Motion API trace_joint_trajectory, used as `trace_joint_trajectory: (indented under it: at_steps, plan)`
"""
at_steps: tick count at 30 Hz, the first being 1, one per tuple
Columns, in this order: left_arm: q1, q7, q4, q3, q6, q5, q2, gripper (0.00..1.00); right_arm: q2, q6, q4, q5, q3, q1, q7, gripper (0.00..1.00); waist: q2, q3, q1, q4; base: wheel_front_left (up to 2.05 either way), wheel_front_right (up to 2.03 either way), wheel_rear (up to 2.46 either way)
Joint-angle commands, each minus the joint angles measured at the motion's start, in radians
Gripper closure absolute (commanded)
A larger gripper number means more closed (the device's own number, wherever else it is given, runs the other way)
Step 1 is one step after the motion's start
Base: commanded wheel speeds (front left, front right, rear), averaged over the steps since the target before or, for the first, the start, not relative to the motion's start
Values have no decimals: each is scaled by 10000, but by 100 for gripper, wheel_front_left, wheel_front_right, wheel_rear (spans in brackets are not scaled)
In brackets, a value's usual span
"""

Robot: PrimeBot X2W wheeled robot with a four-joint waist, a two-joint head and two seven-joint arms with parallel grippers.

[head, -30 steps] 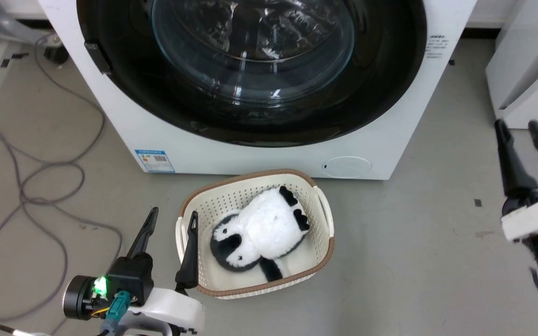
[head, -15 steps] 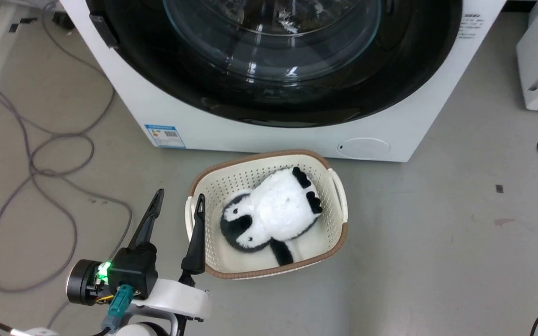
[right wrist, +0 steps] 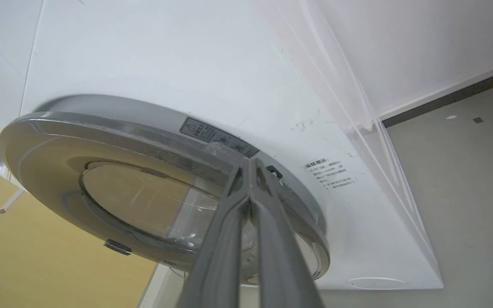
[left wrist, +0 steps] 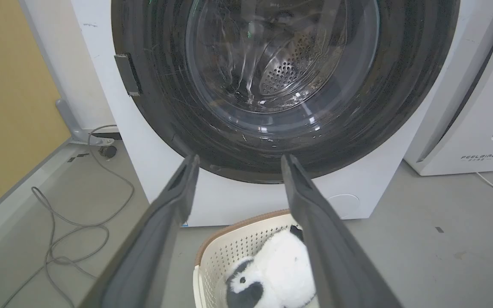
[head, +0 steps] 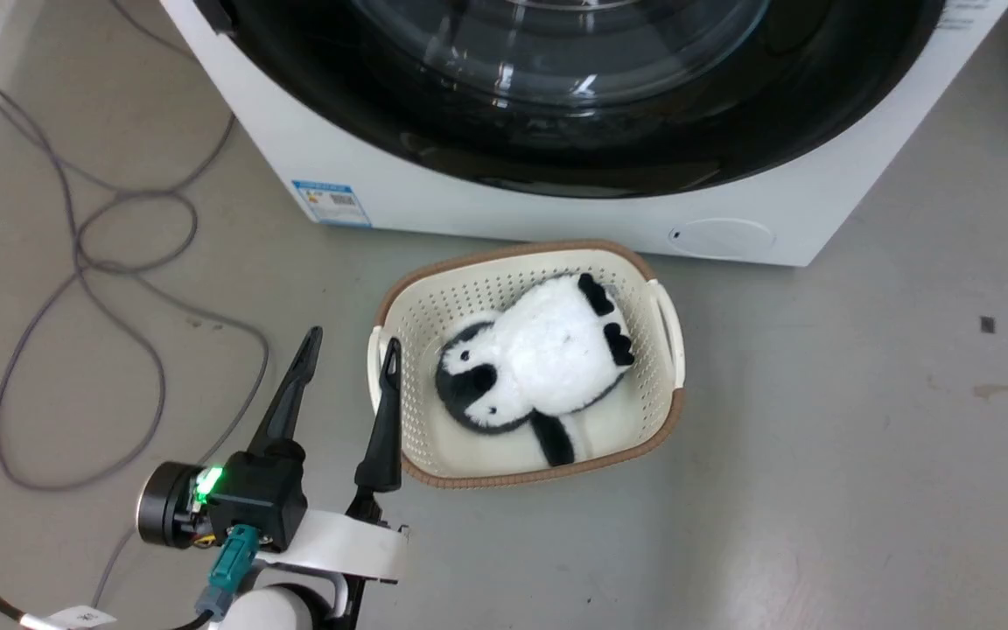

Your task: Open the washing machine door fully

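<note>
Here, left fingers [head: 290, 398] apart, empty; right fingers [right wrist: 225, 231] together at washing machine door [right wrist: 45, 162]; white appliance [left wrist: 464, 128]: FEELBIRD.

Basket [head: 469, 297] w/ plush [head: 548, 350] blocks floor [head: 863, 420] below door [head: 556, 166]; bare floor R of it.

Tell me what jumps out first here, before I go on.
The door, glossy black around a glass bowl, spans nearly the whole front of the machine and looks closed. On the floor before it sits a basket holding a plush penguin, with the open left gripper at its left rim. The right gripper, shut, points at the door's edge.
</note>
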Motion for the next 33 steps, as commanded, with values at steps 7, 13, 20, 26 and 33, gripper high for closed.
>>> trace_joint_trajectory:
  at_steps: [7,13,20,26,33]
  plan:
    - [-383,-274,-208,-218,127,-118,12,0,-180,-4,1479,592,-298,-1898,1372,100,0,584,0,326,0,0,0]
    - [-507,-400,-252,-372,186,-183,13,0,-342,-5,2490,874,-580,-2925,2526,100,0,878,0,508,0,0,0]
    - [-643,-546,-263,-555,251,-257,13,0,-501,-5,3282,1127,-948,-3734,3524,100,0,1141,0,682,0,0,0]
    - [-762,-651,-304,-650,288,-290,14,0,-468,-6,3678,1429,-1259,-4311,4291,100,0,1391,0,764,0,0,0]
    - [-738,-655,-308,-603,244,-240,14,0,-243,-6,3594,1192,-1323,-4236,5086,100,0,1439,0,772,0,0,0]
